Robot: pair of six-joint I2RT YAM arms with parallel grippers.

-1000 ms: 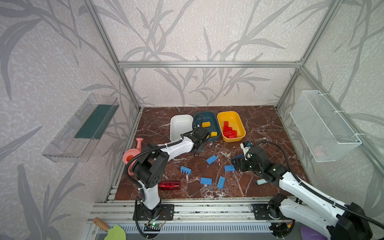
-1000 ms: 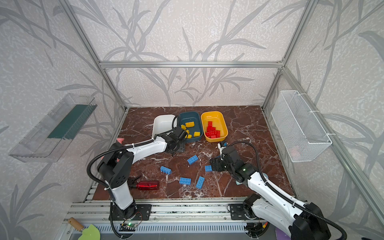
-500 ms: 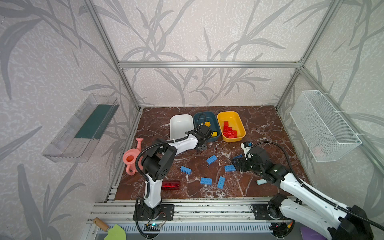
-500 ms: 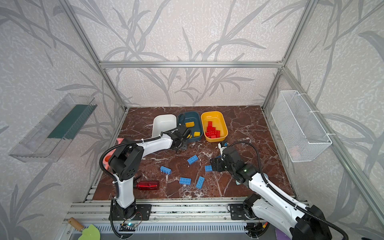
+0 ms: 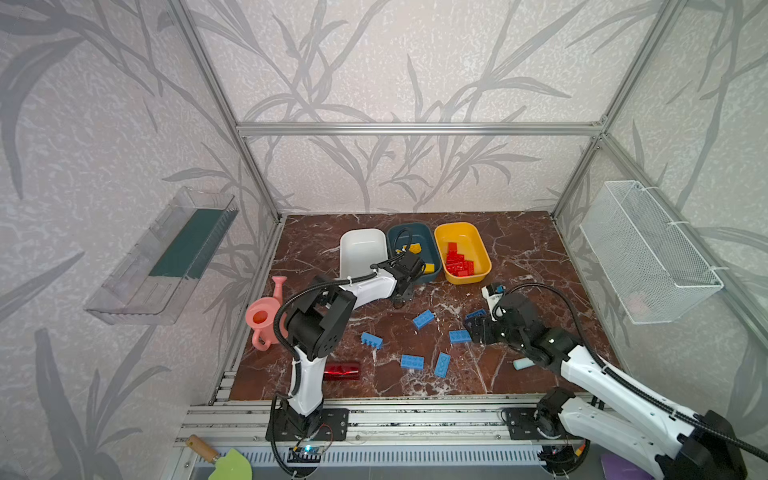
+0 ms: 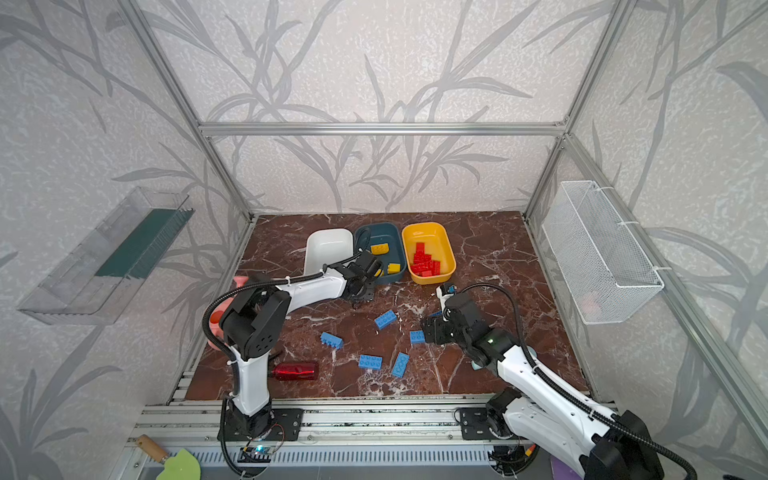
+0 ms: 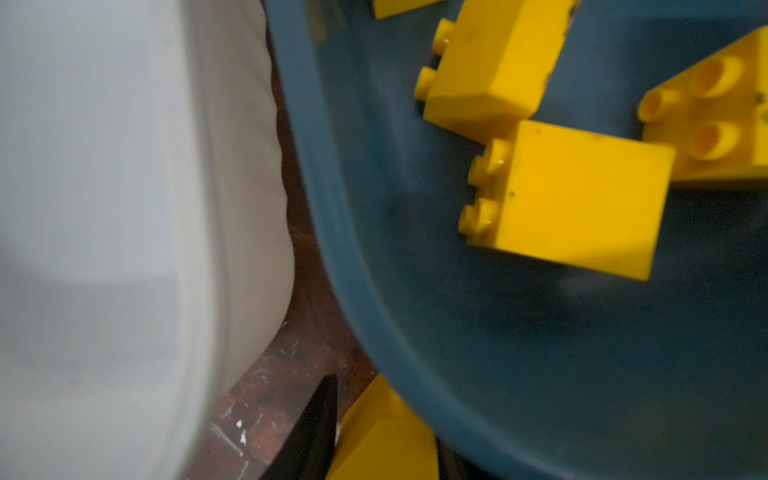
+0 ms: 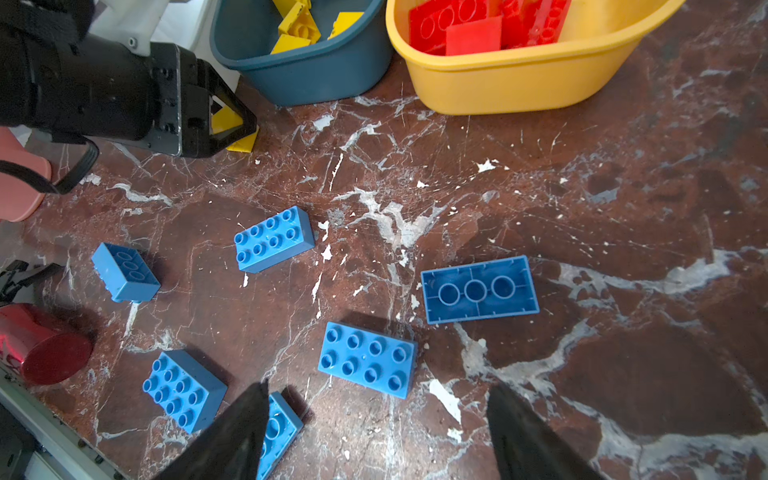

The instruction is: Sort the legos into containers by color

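Here the left claw (image 8: 232,124) is down at the desk (image 8: 582,208), just outside the rounded corner of the teal tub (image 7: 332,208) and near the white tub (image 7: 232,208). It is narrowed onto a yellow brick (image 7: 382,436), with a dark finger against each side. That brick rests on the desk. More yellow bricks (image 7: 569,199) lie inside the teal tub, some tipped on their sides with the round studs facing sideways.

The right claw (image 8: 378,384) stands wide, holding nothing, above the scattered blue bricks. An eight-stud blue brick (image 8: 368,359) lies studs up just ahead of the gap between its fingertips, clear of both. Another (image 8: 276,432) is partly hidden behind one finger. An upturned one (image 8: 478,289) shows a hollow underside with three round tubes.

Red bricks (image 8: 473,37) are heaped in the yellow tub (image 8: 519,83), which stands just beside the teal one.

All the bricks are smooth moulded plastic blocks with sharp edges. The tubs are smooth-walled rounded rectangles with rolled rims. The desk has a dark red-brown marble pattern, veined and flecked with white.
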